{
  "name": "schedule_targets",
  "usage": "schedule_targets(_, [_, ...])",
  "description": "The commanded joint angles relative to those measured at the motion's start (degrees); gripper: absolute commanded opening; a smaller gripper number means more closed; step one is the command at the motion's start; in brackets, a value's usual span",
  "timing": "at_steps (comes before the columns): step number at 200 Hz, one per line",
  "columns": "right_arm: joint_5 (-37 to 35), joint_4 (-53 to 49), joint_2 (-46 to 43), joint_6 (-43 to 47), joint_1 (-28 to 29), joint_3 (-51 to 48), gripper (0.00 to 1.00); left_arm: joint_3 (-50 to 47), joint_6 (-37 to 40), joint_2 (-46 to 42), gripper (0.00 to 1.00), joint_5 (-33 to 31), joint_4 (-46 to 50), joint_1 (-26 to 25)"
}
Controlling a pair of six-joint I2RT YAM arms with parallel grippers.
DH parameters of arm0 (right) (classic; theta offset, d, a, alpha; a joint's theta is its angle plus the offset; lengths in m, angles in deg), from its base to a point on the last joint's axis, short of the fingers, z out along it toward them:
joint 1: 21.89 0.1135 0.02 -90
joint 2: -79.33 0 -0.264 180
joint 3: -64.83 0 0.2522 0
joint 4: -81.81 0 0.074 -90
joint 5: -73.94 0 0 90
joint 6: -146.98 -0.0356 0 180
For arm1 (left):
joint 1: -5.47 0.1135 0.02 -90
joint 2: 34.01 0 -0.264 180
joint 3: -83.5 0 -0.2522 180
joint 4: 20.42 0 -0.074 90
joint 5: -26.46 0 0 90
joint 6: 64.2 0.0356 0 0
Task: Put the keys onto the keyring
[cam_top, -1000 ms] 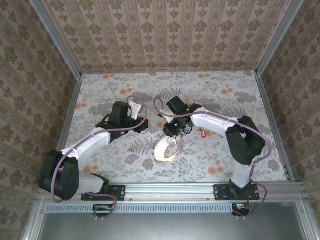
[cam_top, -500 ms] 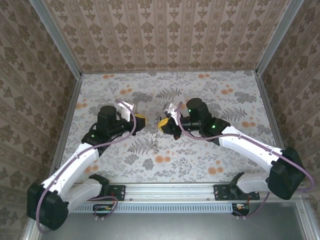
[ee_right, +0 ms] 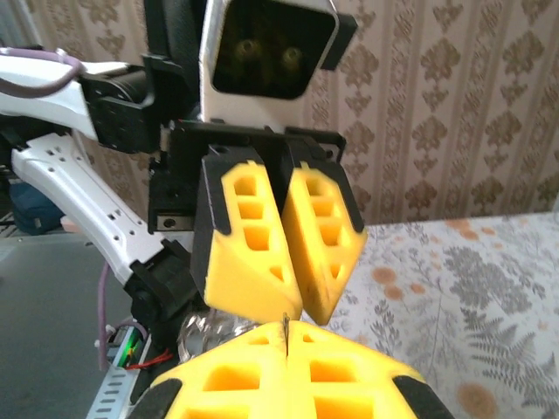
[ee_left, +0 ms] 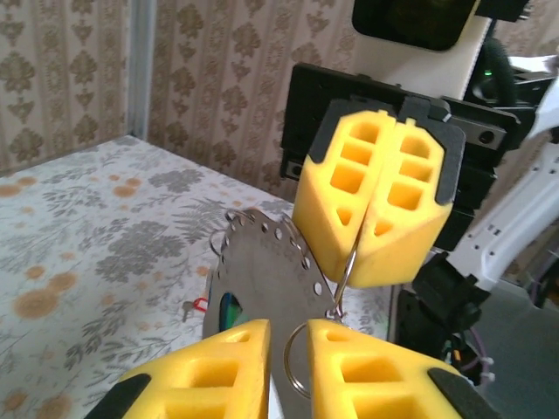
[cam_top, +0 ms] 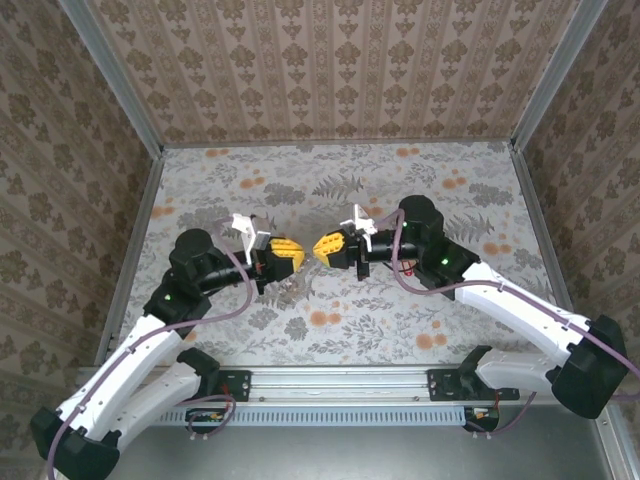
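We log: right gripper (cam_top: pixel 317 248) | hollow-celled yellow foam pads (ee_left: pixel 345 209) pressed together on the keyring (ee_left: pixel 262 279) link | left gripper (cam_top: pixel 299 253) pads narrowly apart, the thin wire ring sits in their gap | perforated grey strap hangs above the floral table (cam_top: pixel 430 320) middle.

Your keyring (ee_left: pixel 286 362), thin metal ring dangling mid-air, perforated grey strap (ee_left: pixel 258 279) behind, red key (ee_left: pixel 199 305) on the table beyond
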Motion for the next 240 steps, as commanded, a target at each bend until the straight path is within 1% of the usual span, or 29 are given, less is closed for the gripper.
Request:
schedule_targets(1, [4.42, 4.72, -1.78, -0.96, 0.18, 0.00, 0.00, 2.60, 0.62, -0.71, 0.17, 5.78, -1.57, -0.43])
schedule_targets(52, [5.18, 5.80, -1.86, -1.64, 0.18, -0.32, 0.00, 4.96, 3.12, -0.26, 0.17, 7.30, -0.92, -2.23])
schedule_targets(81, [6.01, 8.35, -1.11, -3.24, 0.18, -0.52, 0.00, 6.97, 6.34, 1.24, 0.18, 6.44, 2.32, -4.35])
schedule_targets(124, [7.11, 8.16, -0.67, -3.68, 0.14, 0.08, 0.00, 8.28, 8.55, 3.05, 0.17, 5.77, 3.35, -4.61])
schedule_targets(160, [8.10, 6.17, -1.06, -2.88, 0.09, 0.43, 0.00, 9.02, 9.88, 2.97, 0.13, 4.55, 4.83, -4.65])
schedule_targets(207, [8.27, 1.50, -2.20, -0.39, 0.09, 1.26, 0.00, 11.11, 12.83, 2.68, 0.14, 2.34, 10.43, -4.82])
schedule_targets(240, [8.60, 0.89, -2.38, -0.04, 0.07, 1.50, 0.00, 13.56, 16.35, 4.87, 0.15, -0.19, 16.07, -7.06])
